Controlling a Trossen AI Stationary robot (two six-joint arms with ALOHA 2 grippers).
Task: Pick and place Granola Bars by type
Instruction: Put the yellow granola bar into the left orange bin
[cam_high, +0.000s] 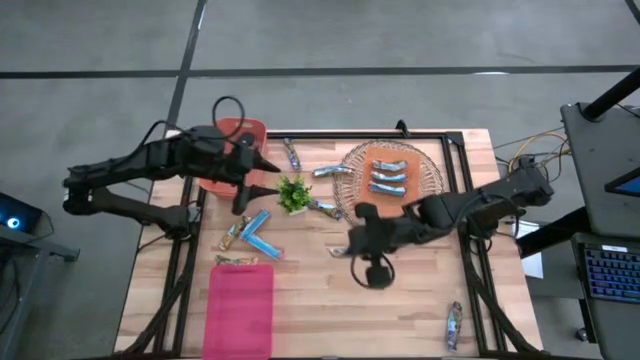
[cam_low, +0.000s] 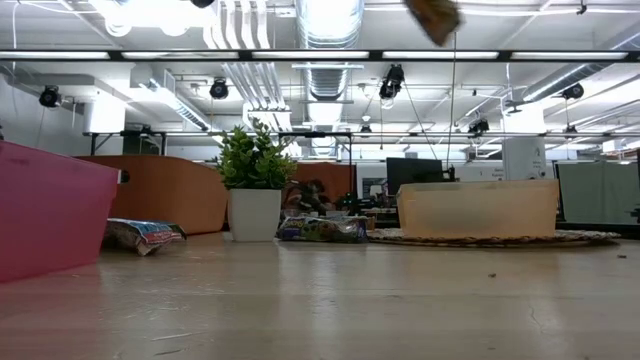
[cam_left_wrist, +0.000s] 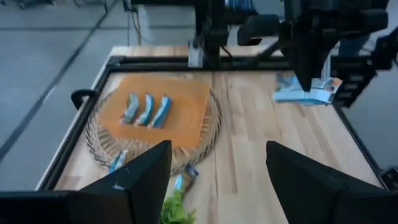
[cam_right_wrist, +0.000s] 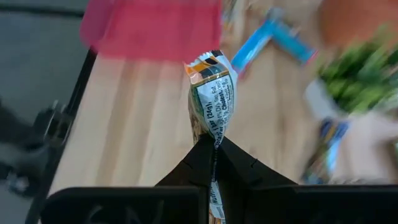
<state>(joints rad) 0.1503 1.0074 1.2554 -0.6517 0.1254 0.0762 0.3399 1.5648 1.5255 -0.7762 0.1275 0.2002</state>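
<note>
Right wrist view shows our right gripper (cam_right_wrist: 214, 146) pinching a tan granola bar (cam_right_wrist: 211, 93). Our left gripper (cam_left_wrist: 217, 168) hangs spread beside the green plant (cam_high: 294, 193).

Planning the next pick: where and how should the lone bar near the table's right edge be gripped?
Grip the lone bar across its narrow middle from straight above: it lies flat, long sides free. The right gripper holds another bar.

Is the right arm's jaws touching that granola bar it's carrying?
Touching. The right wrist view shows the right gripper with its jaws pinched shut around the middle of the granola bar, which sticks out on both sides of them above the table.
</note>
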